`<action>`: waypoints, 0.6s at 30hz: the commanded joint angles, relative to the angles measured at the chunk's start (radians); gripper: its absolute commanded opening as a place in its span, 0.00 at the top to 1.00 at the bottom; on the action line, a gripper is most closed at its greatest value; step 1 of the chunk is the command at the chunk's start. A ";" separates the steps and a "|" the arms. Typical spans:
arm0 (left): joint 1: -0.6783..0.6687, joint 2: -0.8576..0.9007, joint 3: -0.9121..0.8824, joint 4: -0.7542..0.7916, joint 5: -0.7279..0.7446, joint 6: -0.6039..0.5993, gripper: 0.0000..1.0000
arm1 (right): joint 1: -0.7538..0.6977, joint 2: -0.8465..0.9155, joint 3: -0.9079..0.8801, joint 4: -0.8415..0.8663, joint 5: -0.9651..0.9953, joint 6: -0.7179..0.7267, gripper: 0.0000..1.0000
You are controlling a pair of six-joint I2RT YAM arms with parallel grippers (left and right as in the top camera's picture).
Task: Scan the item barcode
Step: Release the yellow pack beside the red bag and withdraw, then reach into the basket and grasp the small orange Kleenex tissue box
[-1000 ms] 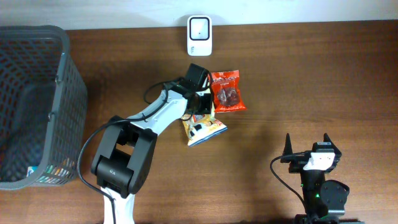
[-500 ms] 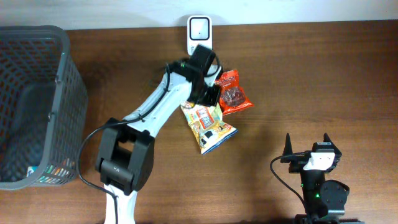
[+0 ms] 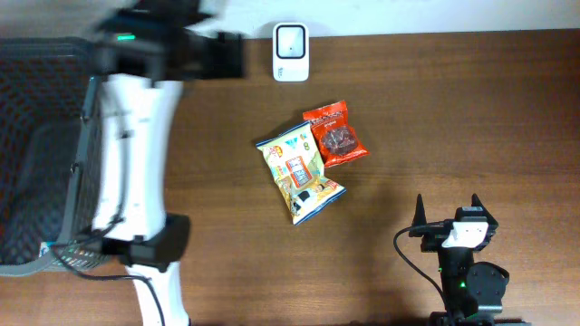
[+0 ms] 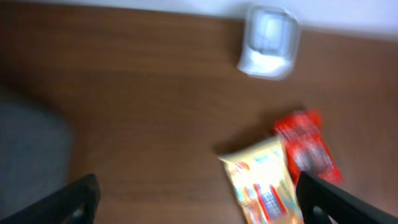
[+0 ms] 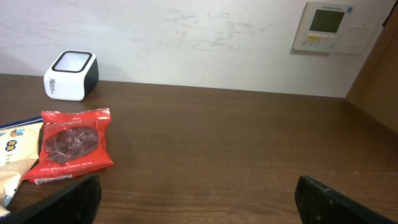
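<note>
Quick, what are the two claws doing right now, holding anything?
Left gripper: open, holding nothing.
Right gripper: open, holding nothing.

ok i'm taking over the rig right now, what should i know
Left end effector: open, empty, raised at the back left, near the basket.
Right end effector: open, empty, parked at the front right.
Yellow snack bag and red snack bag lie flat, touching, in front of the scanner.
Done: nothing I can confirm as scanned.
Left: pick up a bag, show its barcode to the scanner.
</note>
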 commanded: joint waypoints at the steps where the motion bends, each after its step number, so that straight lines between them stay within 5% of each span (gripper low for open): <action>1: 0.208 -0.019 0.120 -0.034 -0.015 -0.140 0.01 | 0.006 -0.006 -0.009 -0.002 0.006 -0.006 0.02; 10: 0.610 -0.025 0.116 -0.034 0.044 -0.200 0.01 | 0.006 -0.006 -0.009 -0.002 0.006 -0.006 0.02; 14: 0.725 -0.037 0.086 -0.034 0.185 -0.151 0.01 | 0.006 -0.006 -0.009 -0.002 0.006 -0.006 0.02; 18: 0.748 -0.120 -0.109 -0.034 0.049 -0.155 0.01 | 0.006 -0.006 -0.009 -0.002 0.006 -0.006 0.02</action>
